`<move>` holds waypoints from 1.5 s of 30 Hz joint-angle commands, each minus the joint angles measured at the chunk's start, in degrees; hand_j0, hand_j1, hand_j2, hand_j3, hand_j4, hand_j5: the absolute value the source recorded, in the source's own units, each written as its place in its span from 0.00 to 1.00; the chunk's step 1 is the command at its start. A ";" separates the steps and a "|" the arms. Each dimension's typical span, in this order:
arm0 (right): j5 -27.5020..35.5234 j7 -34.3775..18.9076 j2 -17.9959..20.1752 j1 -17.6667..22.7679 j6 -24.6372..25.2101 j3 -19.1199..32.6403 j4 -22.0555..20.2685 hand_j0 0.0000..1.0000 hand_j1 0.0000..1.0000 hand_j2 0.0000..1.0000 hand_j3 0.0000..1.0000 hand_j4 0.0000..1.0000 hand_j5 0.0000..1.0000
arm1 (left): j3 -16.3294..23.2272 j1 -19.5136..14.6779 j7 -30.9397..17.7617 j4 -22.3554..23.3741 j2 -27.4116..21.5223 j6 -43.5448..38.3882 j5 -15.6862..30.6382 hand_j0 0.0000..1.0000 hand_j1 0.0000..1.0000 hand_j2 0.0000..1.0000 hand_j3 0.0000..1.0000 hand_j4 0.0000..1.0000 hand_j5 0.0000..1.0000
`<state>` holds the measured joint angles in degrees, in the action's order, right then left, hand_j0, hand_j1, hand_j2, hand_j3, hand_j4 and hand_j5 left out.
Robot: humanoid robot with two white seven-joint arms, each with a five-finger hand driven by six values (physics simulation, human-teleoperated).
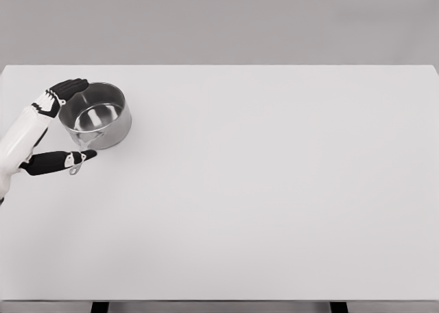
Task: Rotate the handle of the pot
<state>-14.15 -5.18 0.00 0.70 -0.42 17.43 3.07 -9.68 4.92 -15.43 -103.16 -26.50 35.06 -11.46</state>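
Note:
A shiny steel pot (96, 115) stands on the white table (274, 189) at the far left. Its short metal handle (84, 143) sticks out from the near-left side toward me. My left hand (68, 124) comes in from the left edge and is spread wide beside the pot. Its black fingers (67, 88) lie against the far-left rim. The thumb (62, 162) stretches out just below the handle, close to or touching it. The hand is open and does not close around anything. The right arm does not show.
The table's left edge runs out of the picture near the far-left corner. Its far edge lies a little behind the pot. Two dark table legs (100, 307) show under the front edge.

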 commanded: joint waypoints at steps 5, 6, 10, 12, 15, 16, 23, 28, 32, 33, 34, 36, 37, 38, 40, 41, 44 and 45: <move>0.00 -0.01 0.00 0.00 -0.01 -0.03 0.01 1.00 1.00 1.00 1.00 1.00 1.00 | 0.19 0.09 0.05 -0.02 0.22 -0.06 -1.46 1.00 1.00 1.00 1.00 1.00 1.00; 0.00 -0.01 0.00 0.00 -0.01 -0.02 0.01 1.00 1.00 1.00 1.00 1.00 1.00 | 0.19 0.09 0.05 -0.02 0.22 -0.06 -1.46 1.00 1.00 1.00 1.00 1.00 1.00; 0.00 -0.01 0.00 0.00 -0.01 0.06 0.01 1.00 1.00 1.00 1.00 1.00 1.00 | -0.16 -0.53 0.05 -0.02 0.22 -0.06 -1.20 1.00 1.00 1.00 1.00 1.00 1.00; 0.00 -0.01 0.00 0.00 -0.01 -0.03 0.01 1.00 1.00 1.00 1.00 1.00 1.00 | 0.37 -1.84 -0.56 -0.02 -0.22 -0.06 -1.20 1.00 1.00 1.00 1.00 1.00 1.00; 0.00 -0.01 0.00 0.00 -0.01 -0.03 0.01 1.00 1.00 1.00 1.00 1.00 1.00 | 0.45 -5.27 -13.20 -0.11 -1.89 -0.06 3.36 1.00 1.00 1.00 1.00 1.00 1.00; 0.00 -0.01 0.00 0.00 -0.01 -0.02 0.01 1.00 1.00 1.00 1.00 1.00 1.00 | 0.72 -5.71 -19.57 -0.11 -1.89 -0.06 9.93 1.00 1.00 1.00 1.00 1.00 1.00; 0.00 -0.01 0.00 0.00 -0.01 0.06 0.01 1.00 1.00 1.00 1.00 1.00 1.00 | 11.78 -14.06 -19.57 -0.20 -14.97 -0.06 34.03 1.00 1.00 1.00 1.00 1.00 1.00; 0.00 -0.01 0.00 0.00 -0.01 -0.03 0.01 1.00 1.00 1.00 1.00 1.00 1.00 | 25.50 -18.37 -19.57 -0.11 -24.64 -5.26 45.02 1.00 1.00 1.00 1.00 1.00 1.00; 0.00 -0.01 0.00 0.00 -0.01 -0.03 0.01 1.00 1.00 1.00 1.00 1.00 1.00 | 31.65 -19.69 -19.57 -0.20 -31.15 -10.98 54.96 1.00 1.00 1.00 1.00 1.00 1.00; 0.00 -0.01 0.00 0.00 -0.01 -0.03 0.01 1.00 1.00 1.00 1.00 1.00 1.00 | 32.53 -19.95 -19.57 -0.20 -33.87 -15.63 58.12 1.00 1.00 1.00 1.00 1.00 1.00; 0.00 -0.01 0.00 0.00 -0.01 -0.03 0.01 1.00 1.00 1.00 1.00 1.00 1.00 | 32.62 -20.21 -19.57 -0.20 -35.11 -19.32 59.18 1.00 1.00 1.00 1.00 1.00 1.00; 0.00 -0.01 0.00 0.00 -0.01 -0.03 0.01 1.00 1.00 1.00 1.00 1.00 1.00 | 32.71 -21.01 -19.57 -0.20 -35.29 -25.13 59.45 1.00 1.00 1.00 1.00 1.00 1.00; 0.00 -0.01 0.00 0.00 -0.01 -0.03 0.01 1.00 1.00 1.00 1.00 1.00 1.00 | 33.06 -21.01 -19.57 -0.20 -35.29 -27.40 59.45 1.00 1.00 1.00 1.00 1.00 1.00; 0.00 -0.01 0.00 0.00 -0.01 -0.02 0.10 1.00 1.00 1.00 1.00 1.00 1.00 | 33.50 -21.01 -19.57 -0.20 -35.29 -30.40 59.54 1.00 1.00 1.00 1.00 1.00 1.00; 0.00 -0.01 0.00 0.00 -0.01 -0.03 0.01 1.00 1.00 1.00 1.00 1.00 1.00 | 34.29 -20.92 -19.57 -0.20 -35.46 -33.39 60.41 1.00 1.00 1.00 1.00 1.00 1.00; 0.00 -0.01 0.00 0.00 -0.01 -0.03 0.01 1.00 1.00 1.00 1.00 1.00 1.00 | 34.64 -20.92 -19.57 -0.20 -35.55 -34.18 60.77 1.00 1.00 1.00 1.00 1.00 1.00; 0.00 -0.01 0.00 0.00 -0.01 -0.03 0.01 1.00 1.00 1.00 1.00 1.00 1.00 | 35.35 -20.83 -19.57 -0.20 -36.34 -34.27 61.82 1.00 1.00 1.00 1.00 1.00 1.00; 0.00 -0.01 0.00 0.00 -0.01 -0.03 0.01 1.00 1.00 1.00 1.00 1.00 1.00 | 36.49 -20.83 -19.57 -0.28 -37.04 -34.27 63.40 1.00 1.00 1.00 1.00 1.00 1.00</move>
<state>-14.15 -5.18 0.00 0.70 -0.43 17.43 3.07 25.70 -15.91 -35.00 -103.38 -62.62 1.87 49.92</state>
